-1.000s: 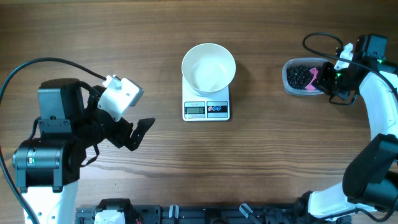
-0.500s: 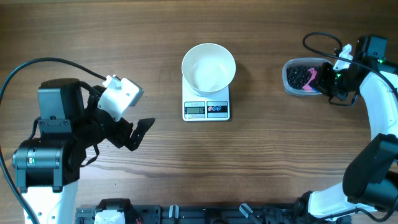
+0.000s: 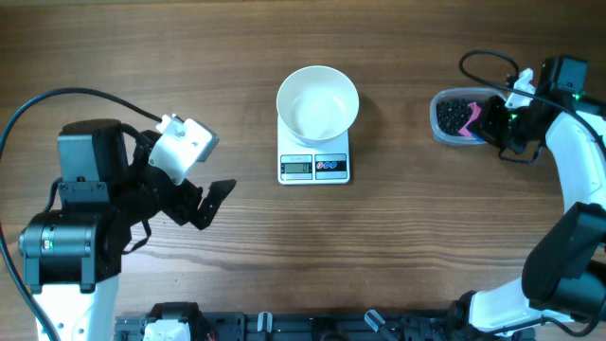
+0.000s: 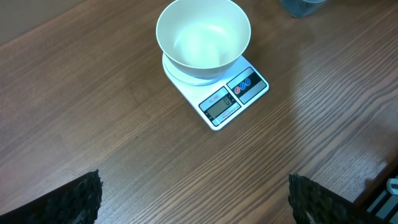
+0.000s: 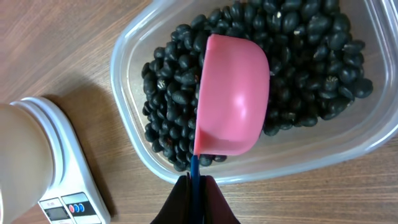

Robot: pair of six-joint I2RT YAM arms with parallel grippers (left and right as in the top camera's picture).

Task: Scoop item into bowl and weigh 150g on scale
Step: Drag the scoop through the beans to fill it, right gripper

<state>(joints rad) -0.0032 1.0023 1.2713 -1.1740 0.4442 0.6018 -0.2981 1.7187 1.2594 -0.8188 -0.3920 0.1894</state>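
- The scale [image 3: 314, 167] sits on the wooden table [image 3: 398, 246], with its display [image 3: 296, 168] and three round buttons [image 3: 329, 166] on the edge nearest the arm bases. The digits are too small to read.
- The bowl [image 3: 317, 102] stands upright on the scale's platform. It overhangs the back and sides, and its inside shows plain white.
- Right of the scale and well apart from it lies a clear tub [image 5: 124, 74]. The pellets [image 5: 311, 37] fill its floor as a dark heap.
- The right gripper [image 5: 196, 186] is over the tub's side farther from the scale. Its fingers are pressed together on the thin blue handle [image 5: 194, 171] of a pink scoop [image 5: 231, 102].
- The scoop's cup hangs over the pellets inside the tub, toward the scale side, with its rounded outside facing the wrist camera. I cannot tell whether it touches the heap or carries any pellets.
- The left gripper [image 4: 194, 196] is left of the scale and well apart from it, above bare table. Its fingers [image 4: 71, 202] are spread wide with nothing between them.
- In the left wrist view the scale and bowl lie ahead of that gripper, with the scale's display turned toward it.
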